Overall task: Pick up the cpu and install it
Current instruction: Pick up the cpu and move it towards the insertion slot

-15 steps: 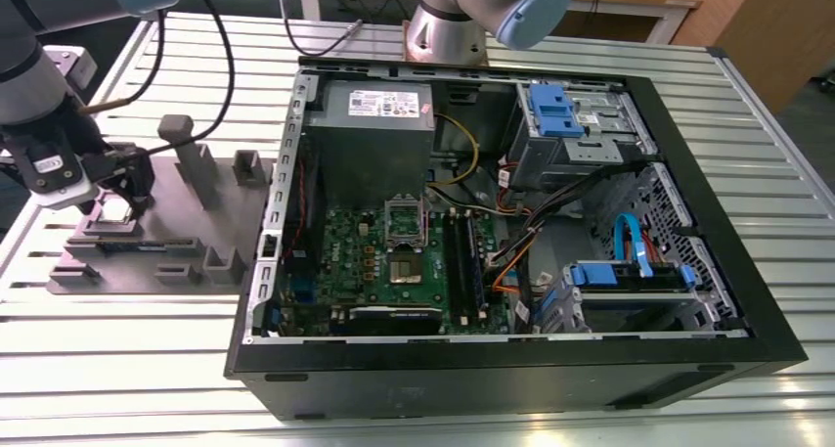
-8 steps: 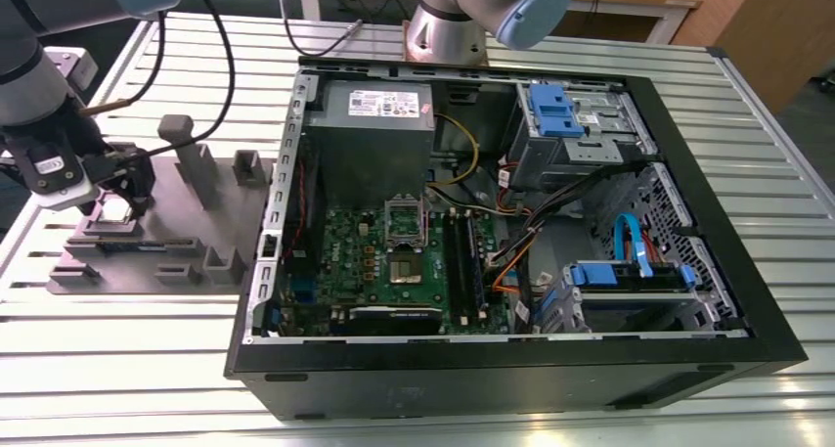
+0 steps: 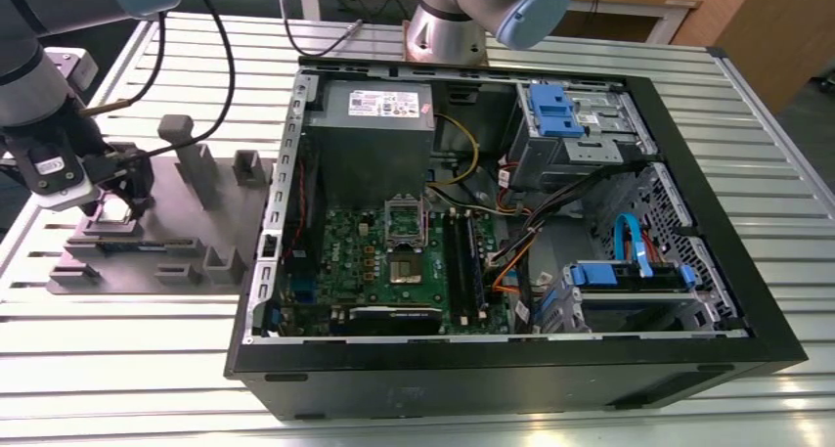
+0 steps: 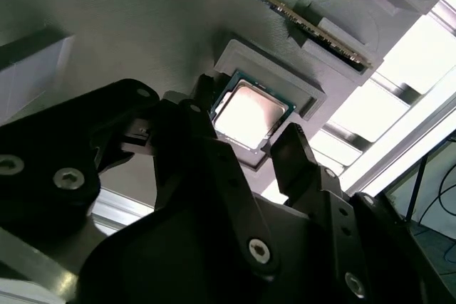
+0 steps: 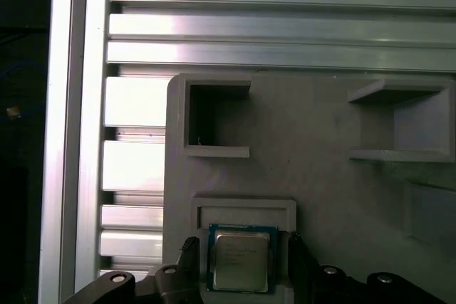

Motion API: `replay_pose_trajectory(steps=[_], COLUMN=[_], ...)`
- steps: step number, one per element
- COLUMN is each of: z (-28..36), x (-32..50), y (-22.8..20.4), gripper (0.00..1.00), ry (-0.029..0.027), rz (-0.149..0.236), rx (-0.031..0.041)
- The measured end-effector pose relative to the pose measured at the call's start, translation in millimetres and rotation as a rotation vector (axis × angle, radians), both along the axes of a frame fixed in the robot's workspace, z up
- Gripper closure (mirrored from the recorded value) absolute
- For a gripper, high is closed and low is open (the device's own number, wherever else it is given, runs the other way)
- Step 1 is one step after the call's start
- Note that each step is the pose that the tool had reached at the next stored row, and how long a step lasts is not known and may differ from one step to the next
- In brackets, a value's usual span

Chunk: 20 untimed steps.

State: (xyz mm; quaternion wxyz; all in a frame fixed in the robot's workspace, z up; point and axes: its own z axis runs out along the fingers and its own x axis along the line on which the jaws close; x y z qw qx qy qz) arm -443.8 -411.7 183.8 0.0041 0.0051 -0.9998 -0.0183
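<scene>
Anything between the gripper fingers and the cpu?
Nothing but a thin strip of bare grey fixture on each side. In the first wrist view the open fingers flank the cpu in its recess, seemingly not touching it.

Exterior view's no help to me here: the cpu [image 3: 112, 211] is tiny and partly tucked behind the pincer [image 3: 120, 201], and the arm [image 3: 33, 66] runs off the picture's corner. In the second wrist view the pincer's black body covers one cpu corner. In the first wrist view the fingers [image 5: 189, 254] and grey parts holder [image 5: 320, 176] get cropped.
</scene>
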Motion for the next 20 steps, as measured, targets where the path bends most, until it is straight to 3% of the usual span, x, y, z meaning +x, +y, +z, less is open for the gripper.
replay_pose_trajectory(steps=[1,2,10,11,20], z=[0.0,0.0,-0.1,-0.1,-0.1], x=[0.0,0.0,0.0,0.0,0.0], y=[0.0,0.0,0.0,0.0,0.0], gripper=[0.35,0.42,0.44,0.51,0.51], ry=[0.0000,0.0000,0.0000,0.0000,0.0000], rz=[0.000,0.000,0.000,0.000,0.000], rx=[0.0000,0.0000,0.0000,0.0000,0.0000])
